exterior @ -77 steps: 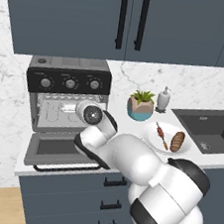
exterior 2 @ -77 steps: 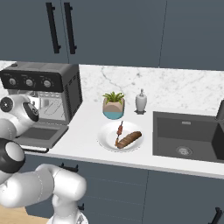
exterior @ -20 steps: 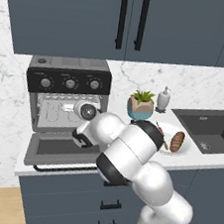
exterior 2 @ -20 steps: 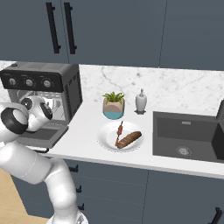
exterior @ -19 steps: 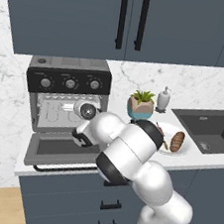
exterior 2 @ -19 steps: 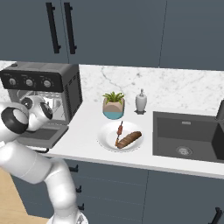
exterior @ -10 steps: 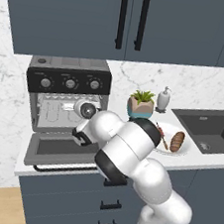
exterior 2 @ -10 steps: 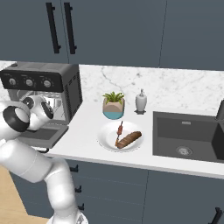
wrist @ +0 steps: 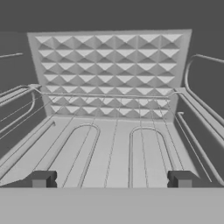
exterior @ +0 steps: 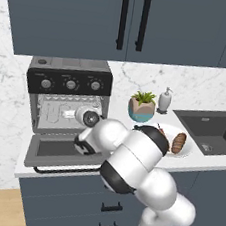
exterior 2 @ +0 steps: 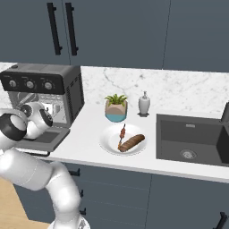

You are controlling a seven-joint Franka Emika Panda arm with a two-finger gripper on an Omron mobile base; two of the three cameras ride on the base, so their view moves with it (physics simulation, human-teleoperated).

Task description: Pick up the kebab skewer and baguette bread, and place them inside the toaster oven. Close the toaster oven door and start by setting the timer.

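So we've got the gripper (wrist: 111, 178) poked right into the mouth of the toaster oven (exterior: 67, 101), jaws spread wide with nothing between them. From the hand view we're looking straight down the wire rack (wrist: 109, 144) to the bumpy back wall, with side rails close in on both flanks, so not much spare room sideways in there.

The toaster oven door (exterior: 54, 151) is dropped flat, its handle edge hanging at the front lip of the table (exterior 2: 85, 152). The arm reaches in over it.

The kebab skewer (exterior 2: 121, 134) and the baguette bread (exterior 2: 132, 142) lie side by side on the white plate (exterior 2: 107, 138), well apart from the oven, between it and the sink (exterior 2: 192, 141). A potted plant (exterior 2: 116, 108) sits just behind the plate.
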